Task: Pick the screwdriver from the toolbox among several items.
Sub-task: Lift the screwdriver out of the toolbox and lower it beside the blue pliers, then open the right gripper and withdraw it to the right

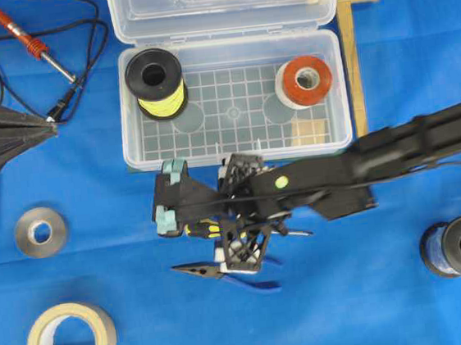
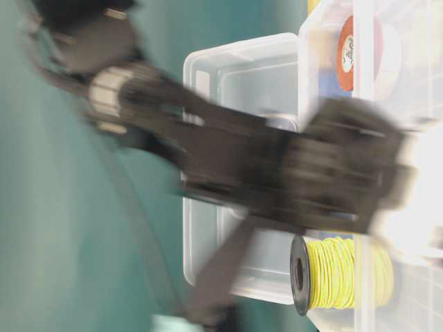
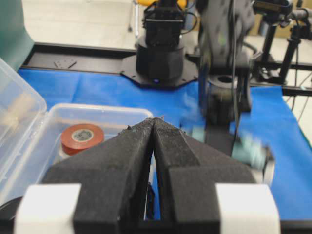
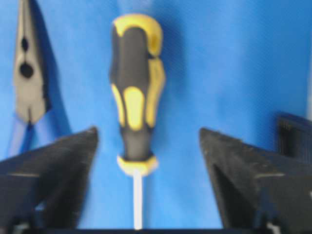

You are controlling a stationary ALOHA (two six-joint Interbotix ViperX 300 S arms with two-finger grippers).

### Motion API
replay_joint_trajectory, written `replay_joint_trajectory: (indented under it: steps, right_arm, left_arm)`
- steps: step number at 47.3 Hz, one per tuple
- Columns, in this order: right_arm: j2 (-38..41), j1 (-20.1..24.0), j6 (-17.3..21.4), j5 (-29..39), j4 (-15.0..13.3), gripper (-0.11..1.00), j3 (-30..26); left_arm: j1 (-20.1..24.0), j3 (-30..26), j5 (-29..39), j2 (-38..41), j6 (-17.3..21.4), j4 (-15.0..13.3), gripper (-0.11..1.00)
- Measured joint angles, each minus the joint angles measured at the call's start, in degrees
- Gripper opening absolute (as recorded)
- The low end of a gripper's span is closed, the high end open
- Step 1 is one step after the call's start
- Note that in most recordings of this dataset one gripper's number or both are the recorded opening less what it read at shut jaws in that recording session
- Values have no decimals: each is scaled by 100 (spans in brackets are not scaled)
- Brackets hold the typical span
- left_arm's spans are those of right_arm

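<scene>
Yellow-and-black screwdriver [image 4: 135, 87] lies on blue cloth [image 1: 352, 308] just outside toolbox [image 1: 133, 146], w/ right gripper [image 4: 146, 146] jaws spread either side of handle — shaft axis runs straight back between them. Left gripper [image 3: 154, 127] pressed together, well apart.

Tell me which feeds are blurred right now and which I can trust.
Overhead view: sharp. Table-level view: heavy motion smear across the arm; the yellow wire spool, red tape roll and clear boxes still read. Left wrist view: closed fingers crisp, right arm behind blurred. Right wrist view: screwdriver slightly soft but readable.
</scene>
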Motion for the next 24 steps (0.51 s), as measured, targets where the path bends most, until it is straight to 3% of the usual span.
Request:
replay_joint_trajectory:
  steps: [6, 12, 18, 24]
  right_arm:
    - [-809, 18, 0, 343, -308, 79, 70]
    - [-1863, 97, 35, 571, -826, 79, 475]
    - [-3023, 158, 35, 492, -1178, 79, 1239]
    - [-4113, 167, 44, 105, -1283, 79, 2145]
  left_arm:
    - [0, 0, 9, 0, 0, -9, 0]
    - [0, 9, 9, 0, 0, -9, 0]
    - [0, 26, 9, 0, 0, 0, 0]
    - [0, 44, 9, 0, 0, -9, 0]
